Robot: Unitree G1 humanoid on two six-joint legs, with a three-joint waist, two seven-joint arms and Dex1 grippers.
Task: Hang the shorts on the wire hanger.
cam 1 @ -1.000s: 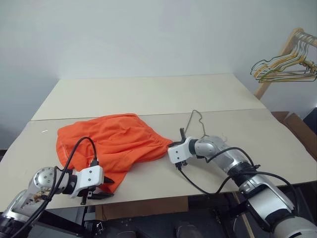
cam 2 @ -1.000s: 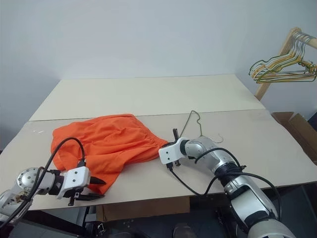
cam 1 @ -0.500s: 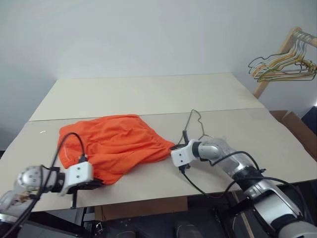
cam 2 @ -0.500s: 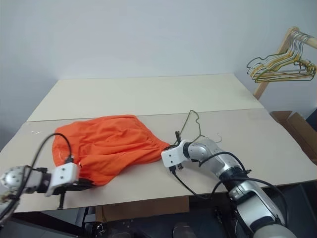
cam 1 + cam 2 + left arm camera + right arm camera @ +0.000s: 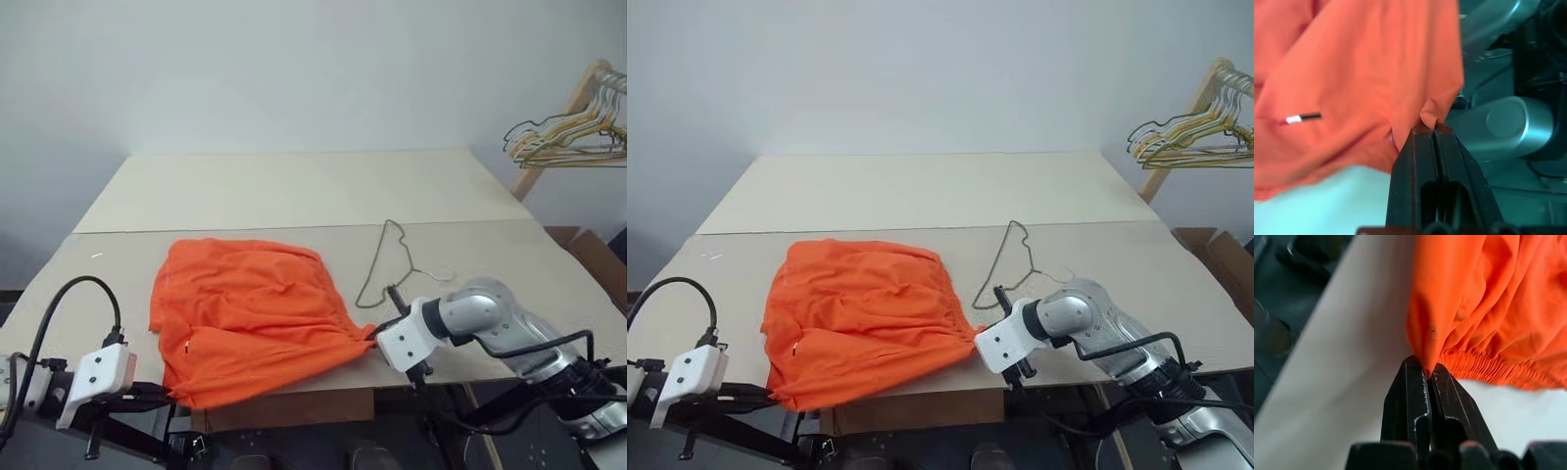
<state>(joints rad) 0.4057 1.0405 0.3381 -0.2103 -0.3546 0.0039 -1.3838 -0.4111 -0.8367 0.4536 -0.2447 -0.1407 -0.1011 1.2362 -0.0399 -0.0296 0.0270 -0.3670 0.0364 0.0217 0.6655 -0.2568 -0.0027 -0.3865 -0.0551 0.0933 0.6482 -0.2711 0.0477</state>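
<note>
The bright orange shorts (image 5: 250,313) lie spread near the front edge of the table (image 5: 490,245), stretched between my two grippers. My left gripper (image 5: 165,394) is at the lower left, just off the table edge, shut on a corner of the fabric (image 5: 1376,78). My right gripper (image 5: 374,334) is shut on the gathered waistband end (image 5: 1484,367) at the shorts' right side. The thin olive-grey wire hanger (image 5: 373,260) lies flat on the table just beyond my right gripper, apart from the shorts.
A wooden rack (image 5: 558,127) at the far right carries a bunch of yellow and green wire hangers (image 5: 568,137). A cardboard box (image 5: 600,259) stands beside the table's right side. A second tabletop (image 5: 294,186) adjoins behind.
My left gripper has shut on the shorts' corner. Both grippers have drawn back toward the table's front edge, dragging the shorts nearer and pulling them out wider. The camera view has shifted too.
</note>
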